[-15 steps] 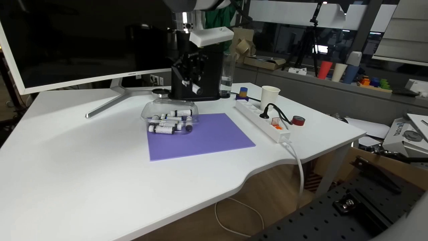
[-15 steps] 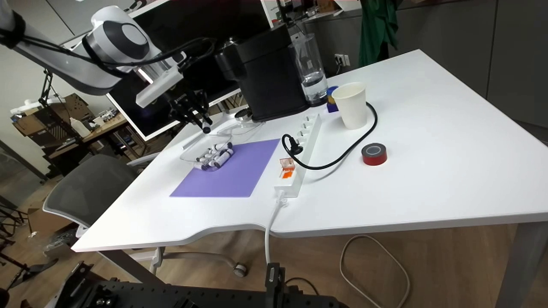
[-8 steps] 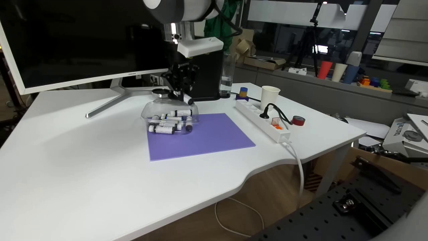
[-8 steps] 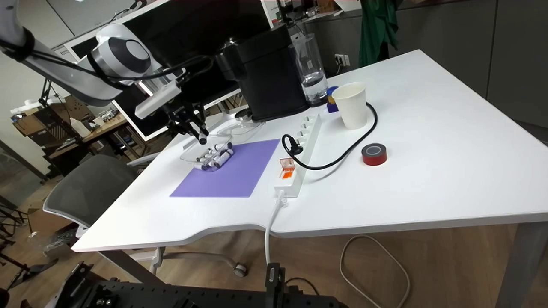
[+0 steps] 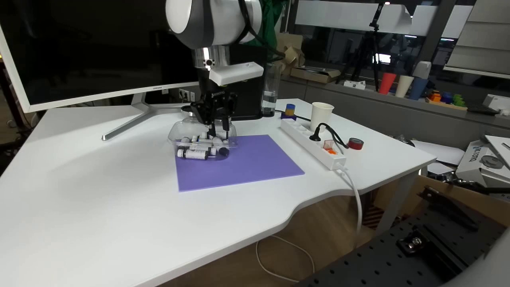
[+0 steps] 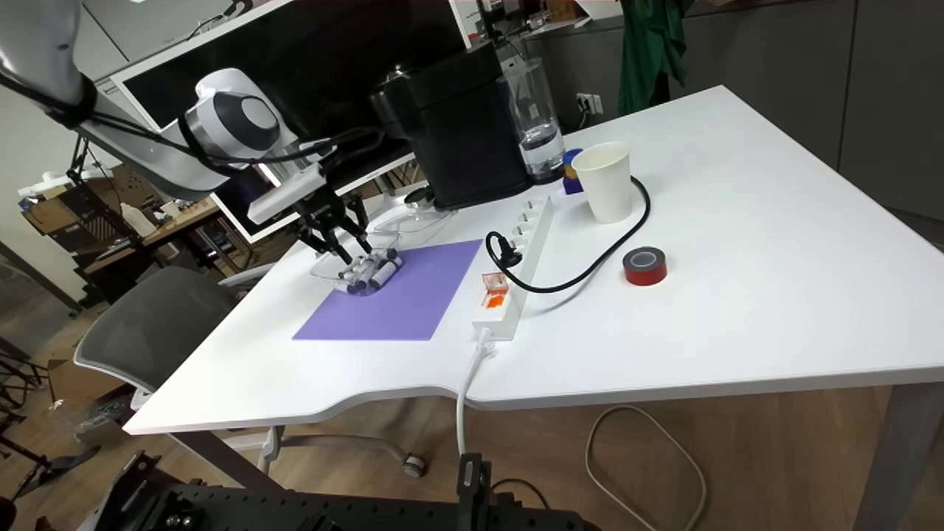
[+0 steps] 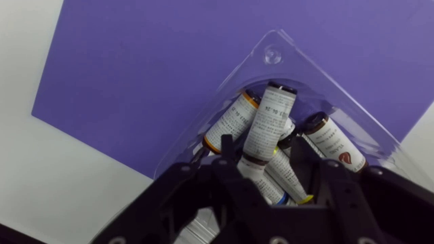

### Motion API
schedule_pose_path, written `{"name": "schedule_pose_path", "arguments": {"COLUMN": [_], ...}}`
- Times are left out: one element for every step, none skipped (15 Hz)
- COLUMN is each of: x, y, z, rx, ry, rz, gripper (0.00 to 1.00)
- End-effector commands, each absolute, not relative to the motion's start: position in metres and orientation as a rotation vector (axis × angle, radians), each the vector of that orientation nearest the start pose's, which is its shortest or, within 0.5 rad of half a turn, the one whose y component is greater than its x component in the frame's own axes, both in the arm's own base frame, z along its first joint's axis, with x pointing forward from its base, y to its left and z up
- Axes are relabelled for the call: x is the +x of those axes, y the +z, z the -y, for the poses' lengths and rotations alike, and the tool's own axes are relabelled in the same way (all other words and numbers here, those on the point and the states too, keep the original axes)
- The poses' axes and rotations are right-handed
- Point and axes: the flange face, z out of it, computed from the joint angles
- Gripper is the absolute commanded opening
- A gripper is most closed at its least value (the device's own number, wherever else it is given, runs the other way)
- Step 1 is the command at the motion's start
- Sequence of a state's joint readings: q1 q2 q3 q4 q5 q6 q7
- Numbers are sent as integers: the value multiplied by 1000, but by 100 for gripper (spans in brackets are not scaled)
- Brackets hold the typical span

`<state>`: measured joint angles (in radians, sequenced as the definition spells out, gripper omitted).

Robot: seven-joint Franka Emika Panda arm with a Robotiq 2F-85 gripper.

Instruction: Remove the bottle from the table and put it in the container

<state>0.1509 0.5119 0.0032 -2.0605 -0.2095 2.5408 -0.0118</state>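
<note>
Claw [image 7: 263, 139] wide: fingers apart, one each side of the bottle [image 7: 269, 122], gap showing on both sides. Bottle is inside the clear container [image 7: 271, 64], lying slantwise over other small bottles [image 7: 232, 123]. Container sits partly on the purple mat [image 5: 247, 167], at its far left. White table [image 6: 774, 280]: power strip [image 5: 306, 142] right of mat, paper cup [image 6: 606, 184] and red-and-black tape roll [image 6: 644, 267] right of strip. Far edge: black machine [image 6: 472, 125], monitor [image 5: 99, 48] to its left. Room: mesh chair [image 6: 166, 324] left, green cloth [image 6: 653, 59] hanging far back, tripod [image 5: 373, 26] by dark windows [image 5: 412, 50] far right, wood-look floor [image 6: 782, 457].
</note>
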Motion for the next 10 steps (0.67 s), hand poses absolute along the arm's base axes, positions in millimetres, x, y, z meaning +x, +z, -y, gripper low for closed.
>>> {"name": "schedule_pose_path", "arguments": {"x": [586,584,582,579,576,572,569,566,561,557], "y": [189,196,202,211,221,233,244,255,267,276], "z": [-91,-90,-89,-88,-87,-85,-84,-83,-81,-81], "rx": [-3206,-3202,-3197,-3184,-3177,-3177,-3178,-3181,-3199,-3207], "ry": [76,93,114,155,186,204,219,226,235,271], "rz": [450,403,353,308,263,236,217,210,233,250], "gripper": [79,87,93,99,100,100,100,100,100,100]}}
